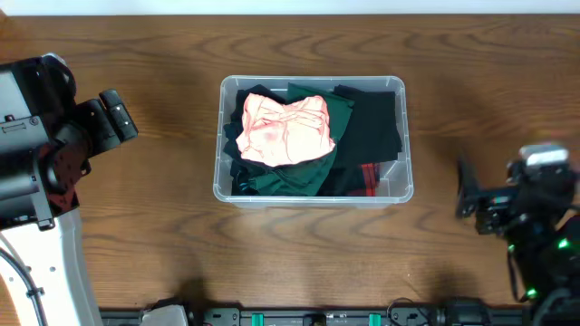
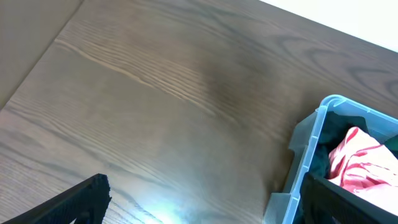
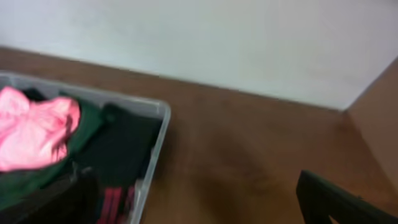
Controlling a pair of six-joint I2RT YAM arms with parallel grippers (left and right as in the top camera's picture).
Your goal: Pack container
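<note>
Brown wood-grain table point(image 1: 136, 226) fills the whole scene, with a pale wall point(image 3: 217, 43) running along its far edge. Sitting in the middle of it is the container point(image 1: 400, 190), a clear plastic bin with rounded corners, resting flat and well apart from both arms. It is full of clothes: a crumpled pink garment point(image 1: 285, 129) lies on top toward the left side, a dark green garment point(image 1: 308, 177) spreads out under and around it, and a black garment point(image 1: 376, 127) takes up the right side, with a bit of red-striped fabric point(image 1: 368, 177) showing near the front right corner. The left gripper point(image 1: 122, 116) hangs off to the left of the bin, its fingers point(image 2: 81, 202) spread wide with only bare wood between them. The right gripper point(image 1: 464, 190) sits off to the right of the bin, pointing toward the far wall, its fingers point(image 3: 336, 199) also spread wide and holding nothing.
</note>
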